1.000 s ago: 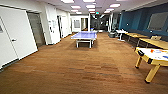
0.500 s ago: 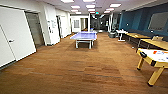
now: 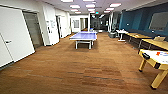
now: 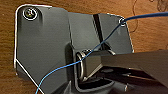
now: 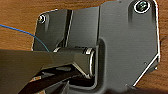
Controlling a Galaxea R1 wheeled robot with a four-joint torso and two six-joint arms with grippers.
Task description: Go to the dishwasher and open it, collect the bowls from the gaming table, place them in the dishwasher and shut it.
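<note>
Ahead, wide brown floor [image 3: 82, 70] lies open toward a blue ping-pong table [image 3: 83, 37]; a yellow game table [image 3: 156, 60] is cut off at right. Dishwasher unseen; whether either arm's jaws are spread, I cannot tell.

Readable text: none.
Wall papers [image 3: 52, 24]: pale sheets on the white wall left of the hall, print too blurred to read.
Ceiling sign [image 3: 96, 12]: small green glow far down the hall, no letters legible.
Yellow game table [image 3: 160, 57]: red marks on its white top, unreadable.
</note>
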